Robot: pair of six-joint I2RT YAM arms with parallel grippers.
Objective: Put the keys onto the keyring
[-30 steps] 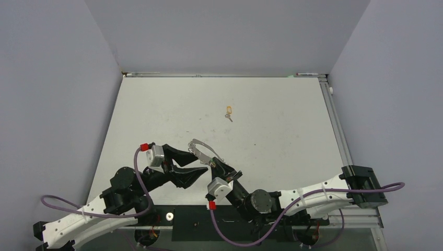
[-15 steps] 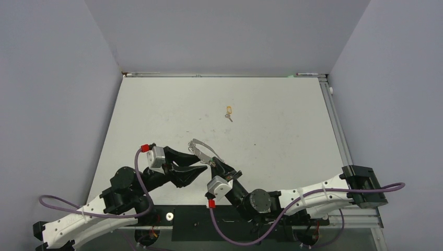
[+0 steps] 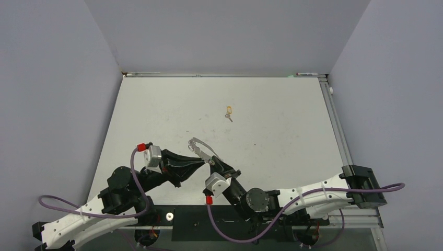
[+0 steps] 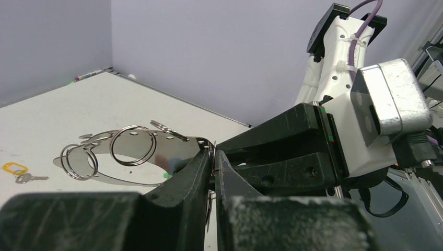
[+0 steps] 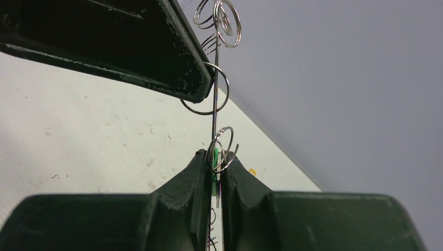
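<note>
We look down on a pale table with two black-fingered arms reaching in from its near edge. Between their tips, near the front middle of the table, is the keyring, a thin shiny silver loop carrying several small wire rings. The left gripper comes at it from the left with its jaws drawn narrow, pinching the near end of the loop. In the left wrist view only a sliver of metal shows between its two fingers. The right gripper meets it from the right, tip almost against tip, and is likewise clamped tight on that same end of the keyring. Its wrist view shows the loop edge-on, rising straight up from between the fingers, with a green bit caught in the pinch. We cannot tell whether that green bit is a key tag. One key with a yellow tag lies alone on the table, farther back and well apart from the keyring and both grippers.
</note>
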